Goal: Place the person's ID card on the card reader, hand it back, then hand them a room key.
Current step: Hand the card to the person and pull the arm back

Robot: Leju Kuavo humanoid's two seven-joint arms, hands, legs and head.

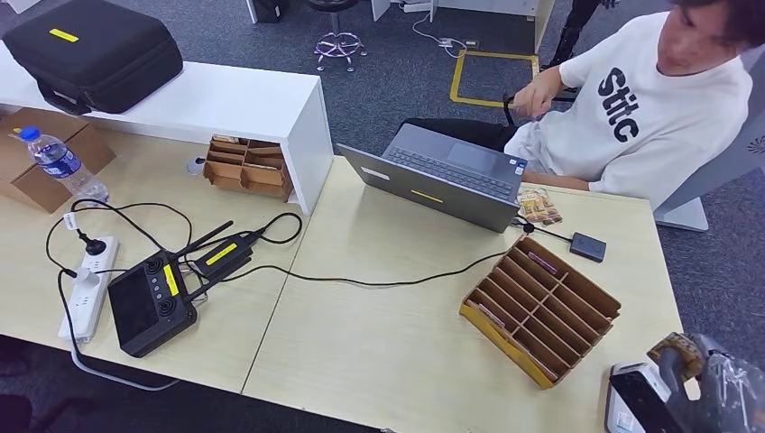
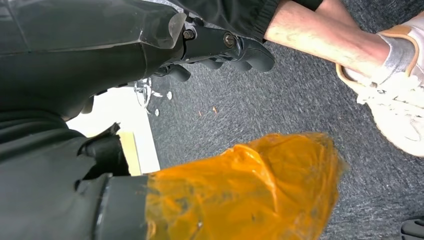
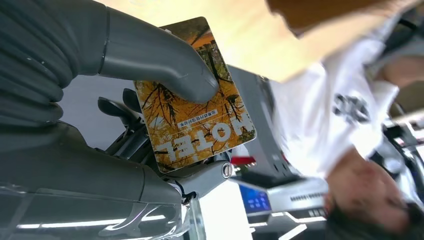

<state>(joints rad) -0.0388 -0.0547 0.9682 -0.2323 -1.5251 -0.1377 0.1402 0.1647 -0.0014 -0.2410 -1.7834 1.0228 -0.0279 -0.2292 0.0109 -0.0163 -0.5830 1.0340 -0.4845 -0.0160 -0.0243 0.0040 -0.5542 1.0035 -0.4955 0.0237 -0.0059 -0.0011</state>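
Observation:
My right hand [image 3: 150, 100] grips a hotel key card [image 3: 195, 115] printed with orange autumn leaves, the thumb pressed on its face and the fingers behind it. From the head view this hand [image 1: 695, 379] is past the table's near right corner, with the card's edge [image 1: 672, 347] showing above it. A small dark card reader [image 1: 587, 245] lies on the table by the laptop. Another picture-printed card [image 1: 539, 206] lies flat just behind it. The person [image 1: 659, 99], in a white T-shirt, sits across the table at the far right. My left hand [image 2: 220, 50] hangs over the carpet, fingers loose and holding nothing.
A slotted cardboard organiser [image 1: 541, 307] with several cards stands near the right hand. An open grey laptop [image 1: 442, 176] faces the person. A white device [image 1: 631, 397] sits at the near right edge. Left of centre are a black controller [image 1: 149, 302], cables, a power strip [image 1: 88, 289] and a water bottle [image 1: 61, 162].

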